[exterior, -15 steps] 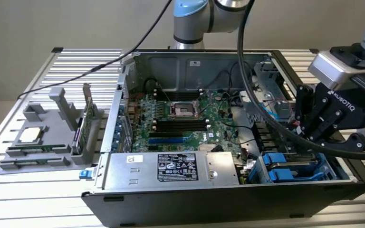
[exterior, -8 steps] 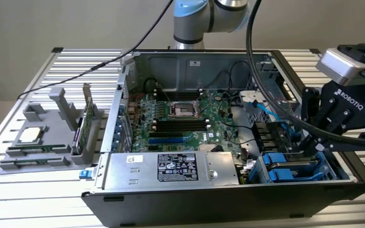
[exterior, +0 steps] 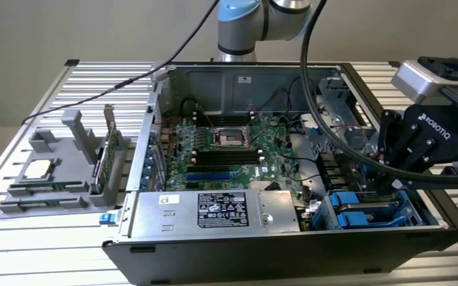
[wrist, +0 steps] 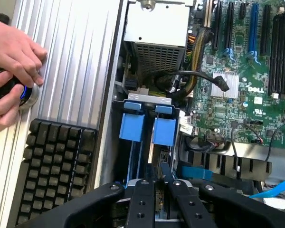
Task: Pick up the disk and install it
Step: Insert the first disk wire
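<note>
Right now the tool (wrist: 156,187) sits nearly closed, pinching the disk (wrist: 140,161) on edge, directly over the blue-framed drive bay (exterior: 364,211).

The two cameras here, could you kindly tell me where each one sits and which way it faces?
Exterior view: off the arm, above the open computer case, looking down at the motherboard; arm and claw at this view's right.
Wrist view: on the wrist, looking down past the claw into the drive bay; a person's hands beside a keyboard.
Shared: blue drive carriers, motherboard, claw.
</note>
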Controlling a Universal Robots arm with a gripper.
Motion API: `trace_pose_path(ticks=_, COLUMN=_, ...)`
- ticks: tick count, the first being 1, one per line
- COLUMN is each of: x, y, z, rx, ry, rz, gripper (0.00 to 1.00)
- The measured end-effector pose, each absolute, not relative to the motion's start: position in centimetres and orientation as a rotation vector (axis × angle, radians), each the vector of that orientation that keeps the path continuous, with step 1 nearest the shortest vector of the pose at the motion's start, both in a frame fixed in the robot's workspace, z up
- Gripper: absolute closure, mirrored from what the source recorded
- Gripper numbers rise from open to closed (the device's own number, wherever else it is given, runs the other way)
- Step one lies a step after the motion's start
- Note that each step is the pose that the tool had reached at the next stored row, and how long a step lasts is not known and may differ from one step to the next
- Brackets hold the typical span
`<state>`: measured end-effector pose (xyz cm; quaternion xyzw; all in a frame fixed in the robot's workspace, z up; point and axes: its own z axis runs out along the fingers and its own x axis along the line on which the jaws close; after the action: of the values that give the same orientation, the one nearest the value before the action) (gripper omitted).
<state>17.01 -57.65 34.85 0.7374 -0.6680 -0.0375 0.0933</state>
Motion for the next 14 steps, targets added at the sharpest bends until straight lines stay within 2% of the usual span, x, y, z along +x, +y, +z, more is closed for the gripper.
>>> trace_pose_path(ticks=14, x=17.45, y=-57.50, z=34.51, rx=2.018, ry=-2.164, rz=-0.134, gripper=0.83)
